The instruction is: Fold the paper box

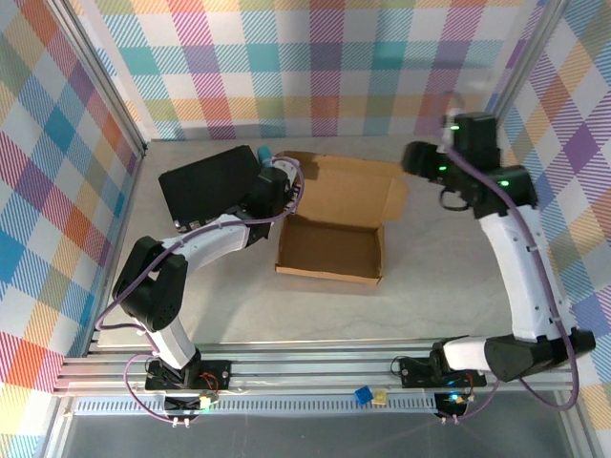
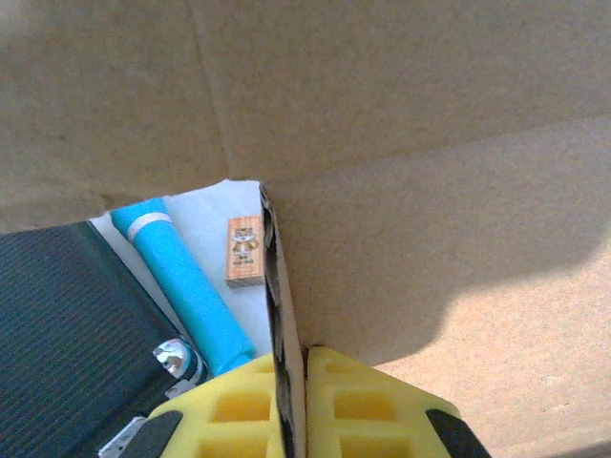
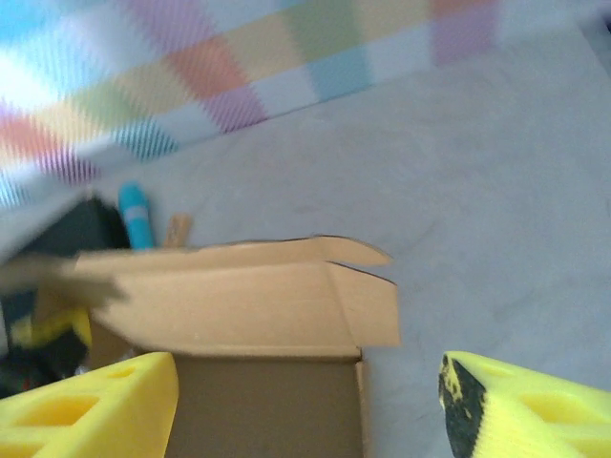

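Observation:
The paper box [image 1: 329, 250] is a brown cardboard mailer in the middle of the table, its tray open upward and its lid [image 1: 348, 191] raised behind it. My left gripper [image 1: 284, 183] is at the box's left rear corner. In the left wrist view its yellow fingers [image 2: 363, 401] are shut on a thin upright cardboard edge [image 2: 277, 286] of the box. My right gripper [image 1: 413, 158] hangs off the lid's right end, apart from it. In the right wrist view this gripper [image 3: 305, 410] is open, its fingers [image 3: 91, 405] wide above the tray [image 3: 267, 410] and right side flap [image 3: 368, 305].
A black rectangular case [image 1: 205, 186] lies left of the box, beside my left arm. A blue tube [image 2: 181, 286] and a small wooden block [image 2: 244, 250] lie behind the box's left corner. Plaid walls close in the back and sides. Bare table lies in front and right of the box.

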Controlling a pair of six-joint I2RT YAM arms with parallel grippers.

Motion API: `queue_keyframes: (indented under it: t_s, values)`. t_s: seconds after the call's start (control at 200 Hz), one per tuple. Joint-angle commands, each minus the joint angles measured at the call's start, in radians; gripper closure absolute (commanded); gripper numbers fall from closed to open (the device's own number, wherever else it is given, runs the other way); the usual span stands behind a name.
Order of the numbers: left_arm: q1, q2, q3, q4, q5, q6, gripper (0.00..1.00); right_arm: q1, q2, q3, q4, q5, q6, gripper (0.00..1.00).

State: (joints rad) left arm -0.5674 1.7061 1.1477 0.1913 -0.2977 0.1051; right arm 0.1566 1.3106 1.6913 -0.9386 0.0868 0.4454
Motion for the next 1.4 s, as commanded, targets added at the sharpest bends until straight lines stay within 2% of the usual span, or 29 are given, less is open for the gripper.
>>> queue_keyframes:
  t_s: [0.0, 0.145, 0.235, 0.315, 0.445, 0.62, 0.74, 0.845, 0.92, 1.01, 1.15, 1.235, 1.265, 1.395]
  values:
    - [0.003, -0.037, -0.022, 0.08, -0.085, 0.024, 1.0, -0.162, 0.021, -0.095, -0.052, -0.272, 0.439, 0.3]
    - [0.003, -0.043, -0.054, 0.135, -0.091, 0.011, 1.0, -0.304, 0.033, -0.23, 0.055, -0.46, 0.639, 0.33]
    - [0.002, -0.054, -0.118, 0.247, -0.066, 0.049, 1.0, -0.355, 0.091, -0.238, 0.104, -0.48, 0.638, 0.36]
    - [0.002, -0.059, -0.163, 0.318, -0.074, 0.068, 1.0, -0.385, 0.189, -0.207, 0.132, -0.563, 0.638, 0.39]
    - [0.003, -0.056, -0.159, 0.313, -0.067, 0.072, 1.0, -0.386, 0.341, -0.109, 0.141, -0.641, 0.655, 0.39]
    - [0.003, -0.041, -0.147, 0.319, -0.079, 0.061, 1.0, -0.381, 0.457, -0.089, 0.234, -0.693, 0.746, 0.41]
    - [0.003, -0.03, -0.138, 0.316, -0.084, 0.058, 1.0, -0.348, 0.53, -0.021, 0.192, -0.731, 0.704, 0.39]
    - [0.003, -0.02, -0.129, 0.315, -0.084, 0.056, 1.0, -0.332, 0.532, -0.041, 0.204, -0.753, 0.669, 0.35]
    - [0.003, -0.013, -0.124, 0.312, -0.082, 0.057, 1.0, -0.328, 0.508, -0.061, 0.234, -0.737, 0.574, 0.35]
    - [0.003, -0.007, -0.112, 0.298, -0.08, 0.065, 1.0, -0.325, 0.447, -0.091, 0.328, -0.674, 0.349, 0.37]
    - [0.006, 0.001, -0.096, 0.266, -0.058, 0.072, 1.0, -0.283, 0.267, -0.345, 0.667, -0.591, -0.22, 0.37]
    - [0.011, 0.004, -0.081, 0.229, -0.045, 0.064, 1.0, -0.283, 0.209, -0.541, 0.937, -0.643, -0.425, 0.32]
    - [0.013, 0.005, -0.075, 0.216, -0.037, 0.062, 1.0, -0.283, 0.212, -0.572, 0.982, -0.683, -0.475, 0.3]
    - [0.031, 0.012, -0.048, 0.147, -0.014, 0.056, 1.0, -0.27, 0.309, -0.55, 0.964, -0.824, -0.616, 0.29]
